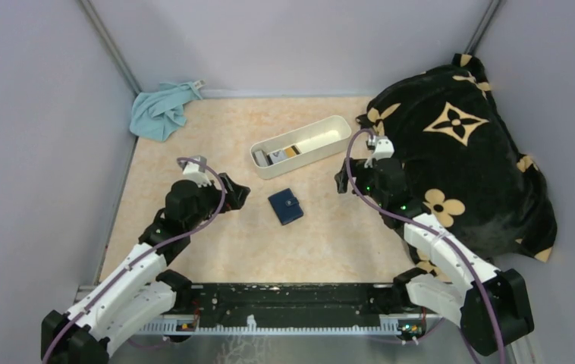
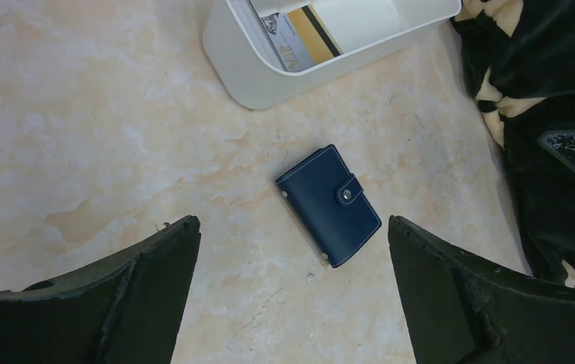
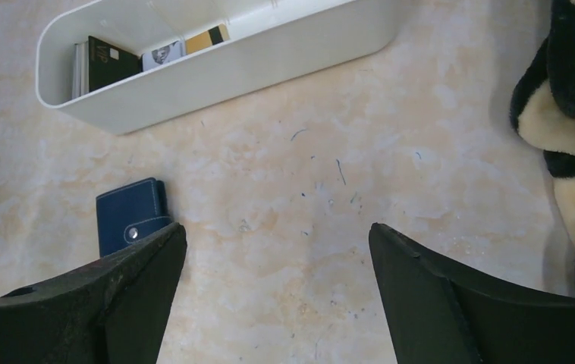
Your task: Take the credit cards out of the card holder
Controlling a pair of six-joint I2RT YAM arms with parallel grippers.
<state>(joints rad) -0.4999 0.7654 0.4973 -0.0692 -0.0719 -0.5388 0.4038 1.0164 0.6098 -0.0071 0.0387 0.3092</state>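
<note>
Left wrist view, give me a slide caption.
Snapped-shut wallet lies near the white tray holding several cards.

The top camera is looking down from high behind; each wrist camera is peering closely between its jaws, both catching the card holder (image 2: 328, 205) and tray (image 2: 248, 74) beyond.

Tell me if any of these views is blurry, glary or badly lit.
Top external: even, soft light, no glare, the black blanket loses detail. Left wrist: card holder sharp, its snap glinting; the near fingers dark and soft. Right wrist: table scratches crisp, white tray bright yet not blown out.
</note>
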